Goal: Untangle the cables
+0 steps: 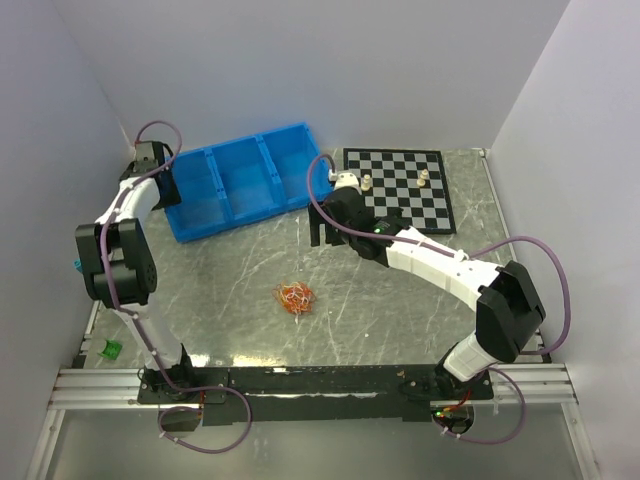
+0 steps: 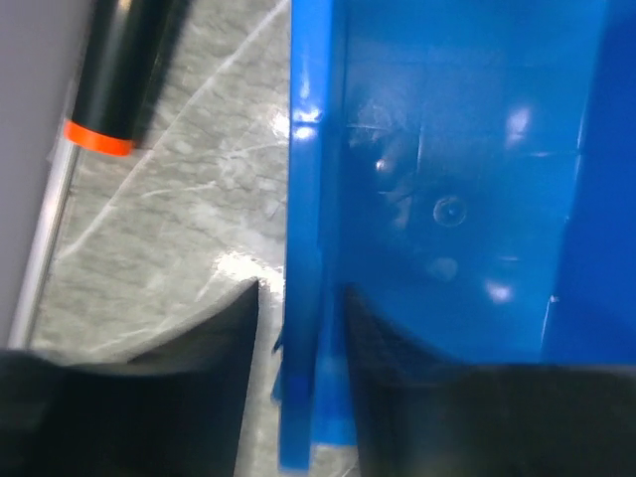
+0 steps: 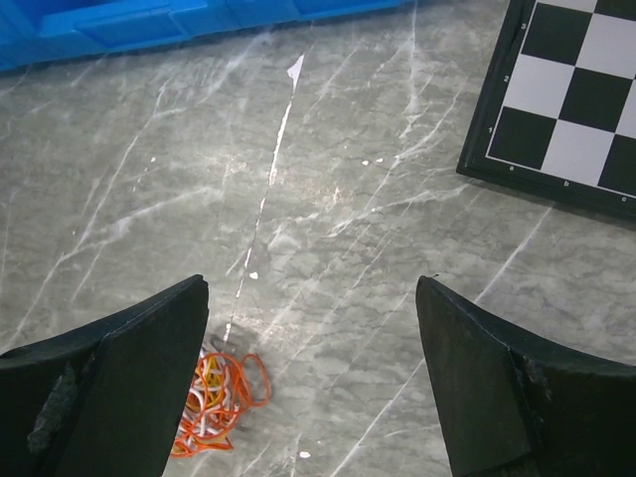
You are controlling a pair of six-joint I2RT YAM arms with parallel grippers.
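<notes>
**A:** Top external view first: where are the cables (image 1: 295, 297)?

**B:** Mid-desk, in a small tangled knot of thin orange, red and white strands. It's roughly round, with no clear long axis. Bare grey marbled desk (image 1: 400, 310) surrounds it. The glossy blue plastic bin (image 1: 245, 180) and the chessboard (image 1: 395, 170) sit well apart from it.

**A:** And the pincers?

**B:** The right pincer (image 3: 313, 298) gapes wide above bare desk, the knot peeking from behind one finger. The left pincer (image 2: 301, 298) is narrow, straddling the bin's wall with slim gaps either side.
</notes>
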